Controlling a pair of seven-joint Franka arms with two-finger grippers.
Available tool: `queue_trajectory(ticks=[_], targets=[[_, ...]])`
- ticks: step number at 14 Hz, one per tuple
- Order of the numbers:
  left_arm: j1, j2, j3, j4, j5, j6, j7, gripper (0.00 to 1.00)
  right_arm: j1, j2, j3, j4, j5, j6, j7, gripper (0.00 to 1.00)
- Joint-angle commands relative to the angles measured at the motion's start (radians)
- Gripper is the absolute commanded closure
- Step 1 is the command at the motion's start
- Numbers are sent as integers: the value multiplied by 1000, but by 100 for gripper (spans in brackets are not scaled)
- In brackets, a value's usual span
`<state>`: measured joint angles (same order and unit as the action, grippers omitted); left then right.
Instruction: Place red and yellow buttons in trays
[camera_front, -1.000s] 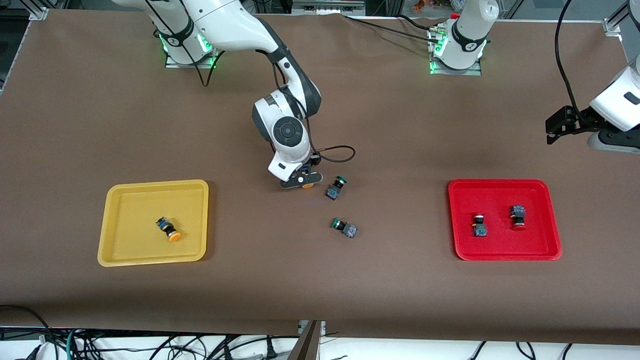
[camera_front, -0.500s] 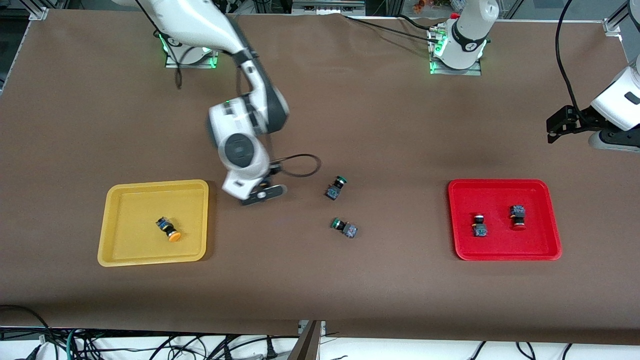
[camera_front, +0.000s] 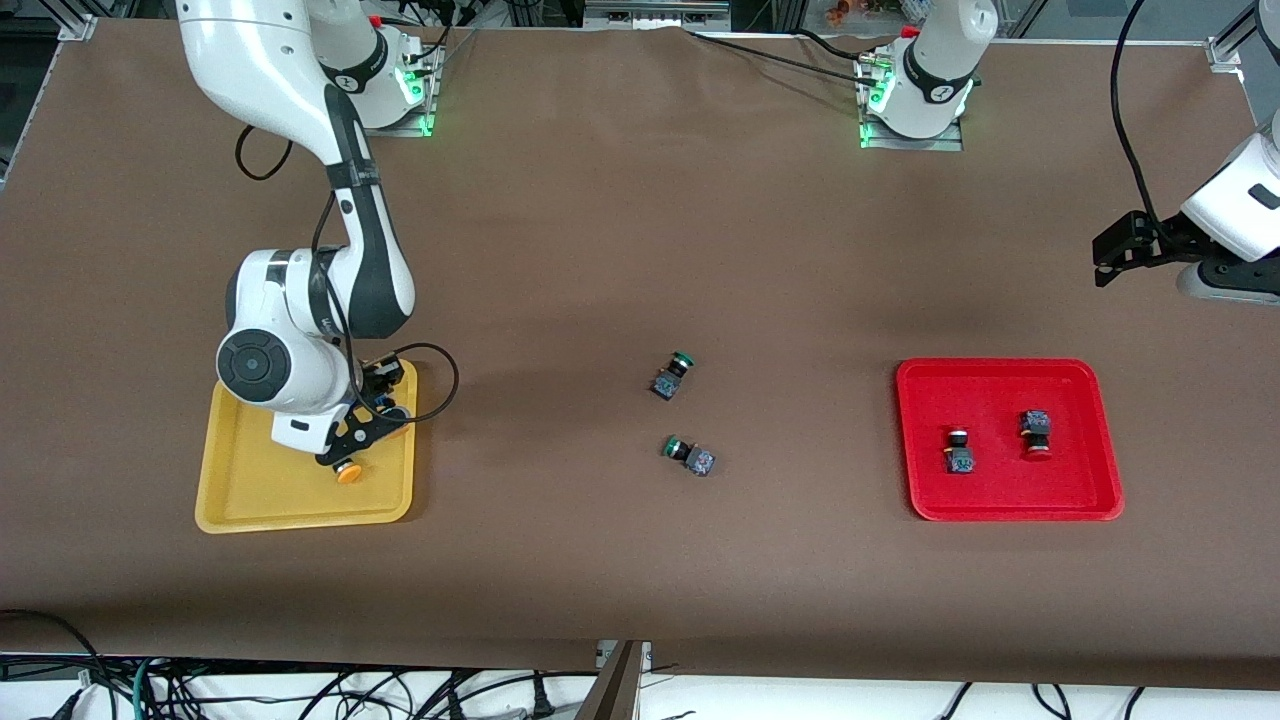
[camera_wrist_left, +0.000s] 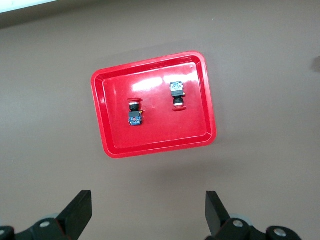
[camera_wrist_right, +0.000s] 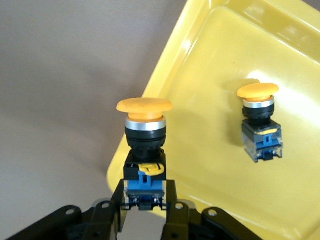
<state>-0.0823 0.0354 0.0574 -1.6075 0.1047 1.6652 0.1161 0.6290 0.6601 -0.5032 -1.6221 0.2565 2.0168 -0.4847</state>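
— So where has the right hand (camera_wrist_right: 145, 202) got to?

— Over the yellow tray (camera_front: 240, 500), at the side of it toward the green-capped switches. It is clamped on the blue base of a yellow button (camera_wrist_right: 144, 145), cap pointing away from the wrist.

— And the second yellow button (camera_front: 347, 472)?

— Lying in the yellow tray, on its floor, just beside the hand and nearer the front camera than the hand's black bracket.

— The red ones?

— Both sit in the red tray (camera_front: 1005, 380), well apart from the yellow tray, at the left arm's end of the desk (camera_front: 640, 220). One red button (camera_front: 958, 451) and the other red button (camera_front: 1036, 433) lie side by side, not touching.

— What is the left arm doing?

— Waiting. Its left hand (camera_wrist_left: 147, 212) hangs high above the desk, off past the red tray, fingers spread wide with nothing between them.

— Anything else out there?

— Two green-capped switches, one (camera_front: 672, 376) and another (camera_front: 690, 455), on the bare desk between the trays, closer to the red tray's side than the yellow tray.
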Motion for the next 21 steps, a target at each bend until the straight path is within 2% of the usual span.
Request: queue_trajectory(ticks=[1, 2, 3, 4, 5, 6, 9, 12, 14, 19, 21], targets=[[-10, -11, 9, -11, -23, 11, -3, 0, -41, 9, 5, -18, 15, 51, -73, 100], [-10, -11, 9, -11, -23, 11, -3, 0, -54, 19, 11, -19, 18, 71, -77, 100], [-10, -11, 9, -11, -23, 11, -3, 0, -60, 33, 14, -19, 18, 91, -77, 92], [-10, -11, 9, -11, -23, 11, -3, 0, -63, 39, 14, -21, 21, 98, -77, 64], [-8, -11, 9, -12, -23, 11, -3, 0, -67, 39, 14, -21, 44, 97, -78, 18], [-8, -11, 9, -11, -23, 11, -3, 0, -68, 38, 14, -19, 76, 86, -78, 0], [-8, -11, 10, -12, -23, 11, -3, 0, -61, -5, 12, -12, 118, 63, 4, 0], [-8, -11, 10, -11, -23, 2, -1, 0, 12, -137, 9, -10, 113, -28, 229, 0], [-8, -11, 10, -11, -23, 2, -1, 0, 44, -242, 6, -7, 66, -104, 335, 0], [-7, -11, 10, -12, -23, 1, -1, 0, 55, -486, 6, -13, -71, -301, 403, 0], [-8, -11, 10, -11, -23, -4, -1, 0, 35, -563, 34, -15, -135, -390, 435, 0]])
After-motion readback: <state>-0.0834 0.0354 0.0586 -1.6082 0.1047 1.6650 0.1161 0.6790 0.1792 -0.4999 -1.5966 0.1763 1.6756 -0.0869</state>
